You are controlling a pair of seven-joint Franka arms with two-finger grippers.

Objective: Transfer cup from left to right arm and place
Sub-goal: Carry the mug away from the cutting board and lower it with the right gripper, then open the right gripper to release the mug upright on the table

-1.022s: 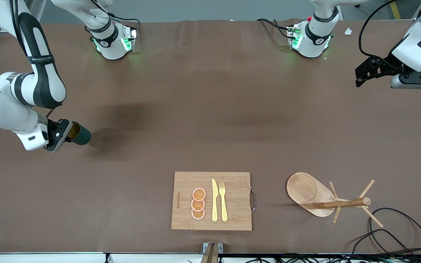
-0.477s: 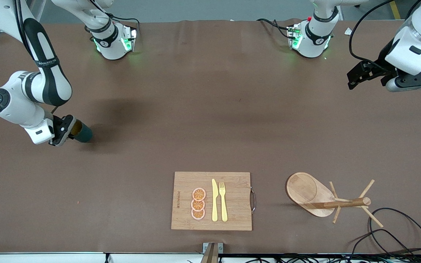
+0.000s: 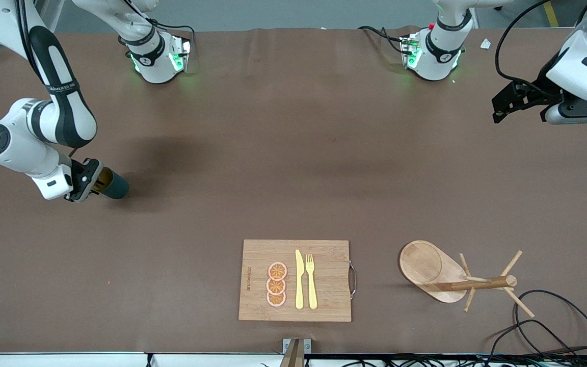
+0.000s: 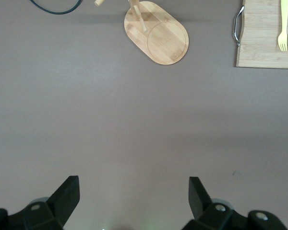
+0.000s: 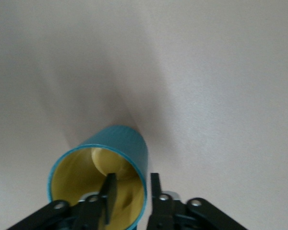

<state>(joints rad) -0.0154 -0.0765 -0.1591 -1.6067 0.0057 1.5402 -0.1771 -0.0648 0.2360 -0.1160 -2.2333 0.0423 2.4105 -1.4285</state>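
Observation:
The cup, dark teal with a yellow inside, is at the right arm's end of the table, and its base meets its own shadow there. My right gripper is at its rim. In the right wrist view the cup has one finger inside it and the other finger outside the wall. A gap shows between the inner finger and the wall, so the grip looks released. My left gripper hangs open and empty over the left arm's end of the table, and it also shows in its own wrist view.
A wooden cutting board near the front edge carries orange slices, a yellow knife and a fork. A wooden peg rack lies beside it, with black cables close by. The rack and the board show in the left wrist view.
The right gripper lowered the cup to the table, moving slightly toward the robots' side. The left arm swung a little in the air and came back.

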